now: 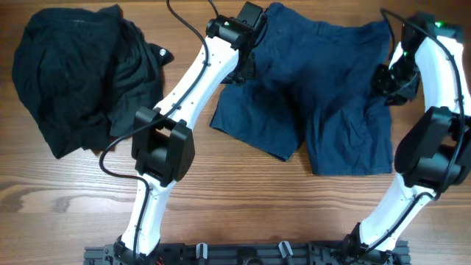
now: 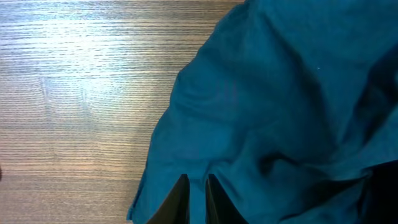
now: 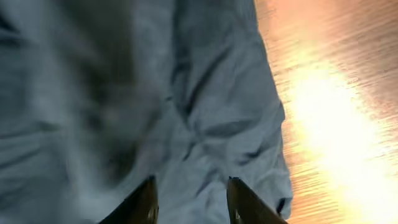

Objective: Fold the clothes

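Shorts lie unfolded; seemingly the grasping step: left gripper hovers above their ten-o'clock edge, right gripper hangs half-open at three o'clock and should close next.

Robotics lab bench: wood-grain tabletop, white left arm and right arm mounted on a black rail at its near edge, loose cable.

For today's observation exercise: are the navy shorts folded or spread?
Spread: the shorts lie open on the table, wrinkled, both legs showing.
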`<control>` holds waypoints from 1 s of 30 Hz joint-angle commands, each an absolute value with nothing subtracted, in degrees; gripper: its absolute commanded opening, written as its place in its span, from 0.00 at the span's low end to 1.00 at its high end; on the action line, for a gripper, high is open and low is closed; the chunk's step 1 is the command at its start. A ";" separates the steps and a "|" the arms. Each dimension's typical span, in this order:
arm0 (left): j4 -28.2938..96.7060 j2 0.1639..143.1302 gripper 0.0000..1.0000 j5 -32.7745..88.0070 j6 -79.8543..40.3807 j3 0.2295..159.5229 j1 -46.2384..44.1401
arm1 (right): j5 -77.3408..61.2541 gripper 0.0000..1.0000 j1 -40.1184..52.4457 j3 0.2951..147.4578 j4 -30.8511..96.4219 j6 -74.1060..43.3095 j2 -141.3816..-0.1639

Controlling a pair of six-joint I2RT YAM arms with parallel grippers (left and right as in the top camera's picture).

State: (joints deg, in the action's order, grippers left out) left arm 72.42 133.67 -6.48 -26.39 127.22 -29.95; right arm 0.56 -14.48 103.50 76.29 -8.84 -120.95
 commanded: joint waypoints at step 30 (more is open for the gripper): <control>70.04 134.28 0.11 -6.00 -25.67 124.07 -30.15 | 5.80 0.04 -18.44 86.94 57.36 -6.26 -120.90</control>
State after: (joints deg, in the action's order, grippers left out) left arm 70.22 133.67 -6.48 -26.39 124.53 -29.95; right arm -0.16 -18.59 87.00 57.56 -2.09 -120.95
